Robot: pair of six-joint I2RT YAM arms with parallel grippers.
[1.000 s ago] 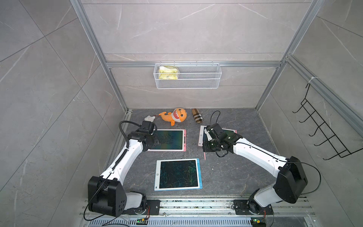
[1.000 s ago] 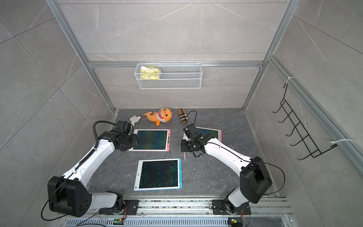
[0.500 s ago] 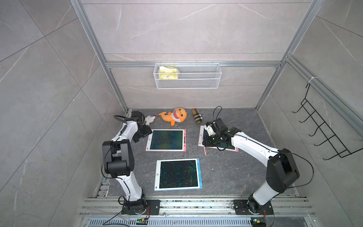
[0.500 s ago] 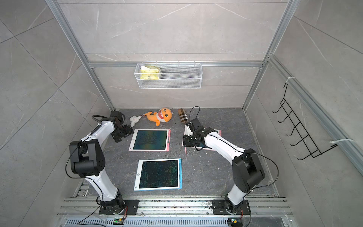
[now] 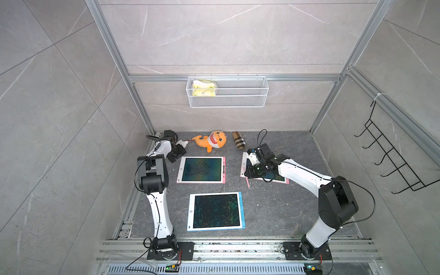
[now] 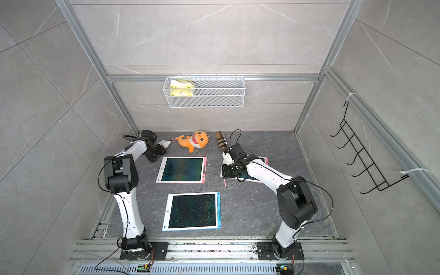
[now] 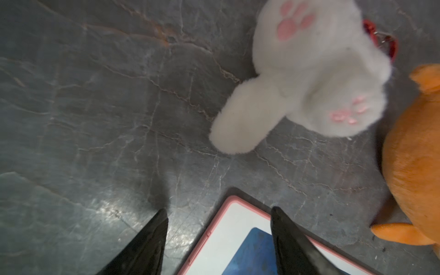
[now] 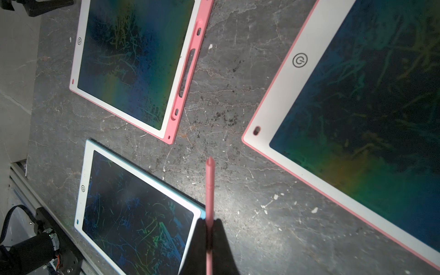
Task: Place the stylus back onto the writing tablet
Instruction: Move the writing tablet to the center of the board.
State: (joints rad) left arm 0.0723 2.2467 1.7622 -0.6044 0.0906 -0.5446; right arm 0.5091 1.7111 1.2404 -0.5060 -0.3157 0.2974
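Observation:
My right gripper (image 8: 209, 222) is shut on a thin pink stylus (image 8: 210, 190), whose tip hangs above bare floor between three writing tablets. In both top views the stylus (image 5: 247, 182) sticks out toward the front from the right gripper (image 5: 247, 176), at the left edge of the right pink-framed tablet (image 5: 243, 164). A second pink-framed tablet (image 5: 202, 169) lies in the middle, its side slot (image 8: 188, 71) empty. A blue-framed tablet (image 5: 216, 211) lies nearer the front. My left gripper (image 7: 219, 210) is open and empty over that middle tablet's back left corner (image 7: 228, 228).
A white plush (image 7: 309, 78) and an orange shark plush (image 5: 210, 141) lie at the back, close to the left gripper (image 5: 176, 156). A brown checked object (image 5: 238, 143) sits behind the right arm. A wire basket (image 5: 227, 91) hangs on the back wall, a hook rack (image 5: 392, 164) on the right.
The left arm has pulled back from the middle tablet's left edge to the back left corner. The right gripper has shifted slightly backward, still holding the stylus.

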